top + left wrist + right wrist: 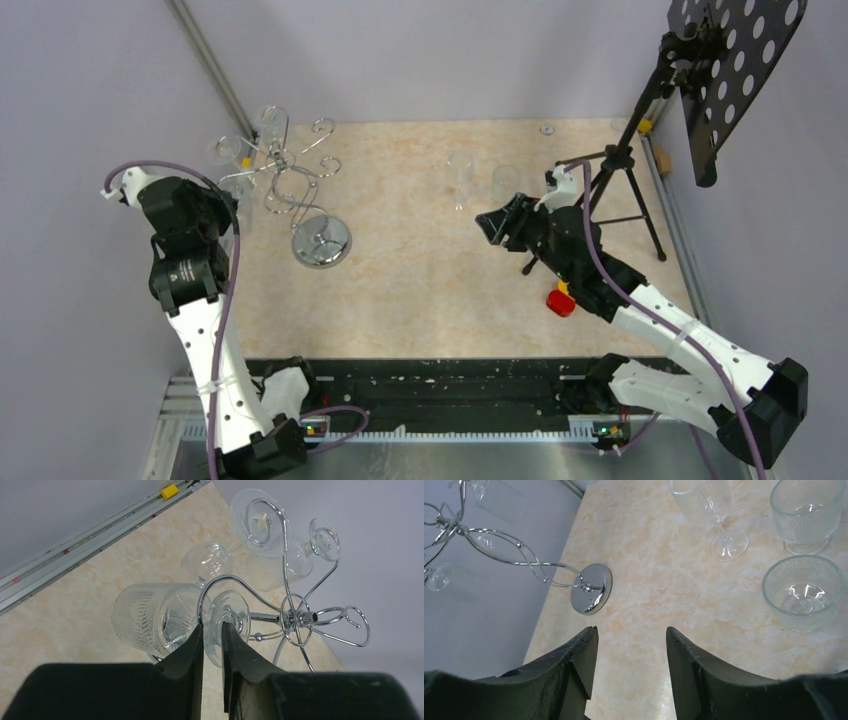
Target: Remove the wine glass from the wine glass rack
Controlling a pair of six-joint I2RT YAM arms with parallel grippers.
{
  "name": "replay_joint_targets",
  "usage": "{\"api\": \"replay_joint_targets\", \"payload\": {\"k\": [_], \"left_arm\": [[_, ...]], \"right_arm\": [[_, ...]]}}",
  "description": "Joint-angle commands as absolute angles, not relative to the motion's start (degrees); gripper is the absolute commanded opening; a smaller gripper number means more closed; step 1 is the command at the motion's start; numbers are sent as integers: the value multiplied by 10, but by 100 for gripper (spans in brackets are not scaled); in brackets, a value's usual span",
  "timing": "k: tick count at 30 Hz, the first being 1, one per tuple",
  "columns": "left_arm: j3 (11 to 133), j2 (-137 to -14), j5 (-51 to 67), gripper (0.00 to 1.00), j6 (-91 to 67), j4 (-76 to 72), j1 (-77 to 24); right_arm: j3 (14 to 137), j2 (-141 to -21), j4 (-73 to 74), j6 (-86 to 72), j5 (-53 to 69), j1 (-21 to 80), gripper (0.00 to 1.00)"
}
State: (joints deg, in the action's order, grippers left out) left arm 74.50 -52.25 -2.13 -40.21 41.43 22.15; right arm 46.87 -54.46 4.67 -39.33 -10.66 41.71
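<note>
One wine glass rack (321,240) holds three wine glasses (155,615); one stemmed glass (704,500) and two footed glass bowls (802,592) stand apart; there is one black music stand (625,170) and one red object (561,302)

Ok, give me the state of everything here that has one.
rack: upright on its base.
patterned glass: hanging on the rack, foot gripped.
other glasses: hanging on the rack.
left gripper: shut on the patterned glass's foot.
right gripper: open, empty.
stemmed glass: upright on the table, empty.
two glass bowls: upright, empty.
music stand: standing.
</note>
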Motion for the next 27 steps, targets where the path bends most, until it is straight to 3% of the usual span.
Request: {"api": "replay_joint_targets", "payload": {"k": [1, 15, 27], "left_arm": [[743, -518, -4, 0, -406, 406, 226], [747, -494, -13, 0, -422, 375, 226], [658, -415, -58, 0, -476, 217, 226]], "right_arm": [[483, -544, 19, -383, -111, 410, 54], [480, -543, 15, -383, -113, 410, 53], [478, -545, 13, -383, -117, 410, 53]]}}
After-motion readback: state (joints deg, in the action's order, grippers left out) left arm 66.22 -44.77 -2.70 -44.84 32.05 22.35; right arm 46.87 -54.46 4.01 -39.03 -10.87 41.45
